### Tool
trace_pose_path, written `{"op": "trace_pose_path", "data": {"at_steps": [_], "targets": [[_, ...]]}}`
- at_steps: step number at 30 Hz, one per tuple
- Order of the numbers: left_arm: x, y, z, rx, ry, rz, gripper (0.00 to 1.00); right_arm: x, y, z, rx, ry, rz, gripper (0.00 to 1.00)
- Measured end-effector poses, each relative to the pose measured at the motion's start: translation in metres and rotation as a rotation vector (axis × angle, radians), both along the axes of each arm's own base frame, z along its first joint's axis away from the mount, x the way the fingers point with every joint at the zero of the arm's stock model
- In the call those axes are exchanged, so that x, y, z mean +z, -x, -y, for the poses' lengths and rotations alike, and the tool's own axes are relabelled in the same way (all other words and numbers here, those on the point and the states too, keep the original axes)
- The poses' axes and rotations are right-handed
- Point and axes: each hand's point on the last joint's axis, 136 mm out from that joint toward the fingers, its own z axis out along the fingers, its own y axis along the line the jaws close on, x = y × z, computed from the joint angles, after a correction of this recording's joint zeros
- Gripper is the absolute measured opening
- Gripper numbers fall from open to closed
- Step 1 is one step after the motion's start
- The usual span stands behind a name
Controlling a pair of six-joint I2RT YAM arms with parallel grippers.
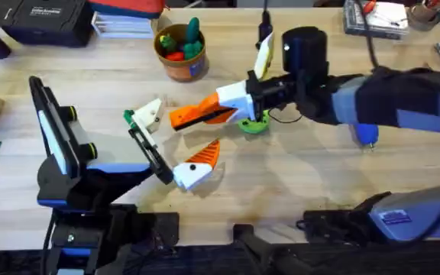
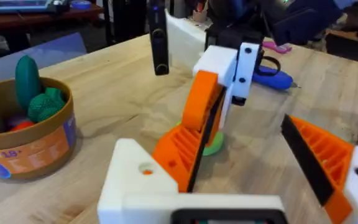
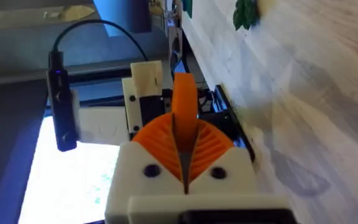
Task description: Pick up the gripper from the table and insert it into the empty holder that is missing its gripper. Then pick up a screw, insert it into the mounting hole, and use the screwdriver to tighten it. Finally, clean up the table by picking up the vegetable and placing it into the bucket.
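The right claw (image 1: pixel 176 117) is reaching across the middle of the surface (image 1: pixel 319 176), its 2 orange pads (image 3: pixel 185 140) pressing together around the gripper (image 3: pixel 185 102). The left claw (image 1: pixel 173 147) is sitting spread near the front edge, 1 finger being the plain white holder (image 1: pixel 150 113). The bucket (image 1: pixel 182 57) is standing by the far edge, and the screwdriver (image 2: pixel 272 79) is lying behind the right claw.

Light wood-grain table (image 1: pixel 296 176): round brown-orange bucket (image 1: pixel 180 63) w/ blue label near far edge, blue pen-shaped screwdriver (image 1: pixel 366 134) toward right edge, round green disc (image 1: pixel 255 124) mid-surface.
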Motion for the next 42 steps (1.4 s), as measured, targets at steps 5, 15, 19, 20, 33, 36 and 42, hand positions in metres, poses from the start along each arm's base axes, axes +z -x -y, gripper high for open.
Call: {"op": "trace_pose_path", "data": {"at_steps": [5, 15, 19, 20, 33, 36, 42], "targets": [[0.000, 0.000, 0.000, 0.000, 0.000, 0.000, 0.985, 0.011, 0.001, -0.010, 0.056, -0.030, -0.002, 0.012], [0.003, 0.000, 0.000, 0.002, -0.002, 0.020, 0.986, 0.020, 0.000, -0.012, 0.077, -0.047, 0.013, 0.012], [0.003, 0.000, 0.000, 0.001, -0.002, 0.018, 0.985, 0.018, -0.001, -0.008, 0.080, -0.047, 0.015, 0.012], [0.002, 0.000, 0.000, -0.001, -0.002, 0.016, 0.985, 0.017, -0.001, -0.007, 0.077, -0.046, 0.015, 0.012], [0.000, 0.001, 0.001, -0.004, 0.000, 0.000, 0.986, 0.025, -0.006, -0.004, 0.090, -0.074, 0.073, 0.011], [0.000, 0.000, 0.000, 0.000, 0.000, -0.001, 0.986, 0.025, 0.001, -0.009, 0.111, -0.075, 0.072, 0.011], [0.000, 0.000, 0.000, 0.000, 0.000, -0.001, 0.986, 0.026, 0.003, -0.010, 0.121, -0.083, 0.081, 0.011]]}}
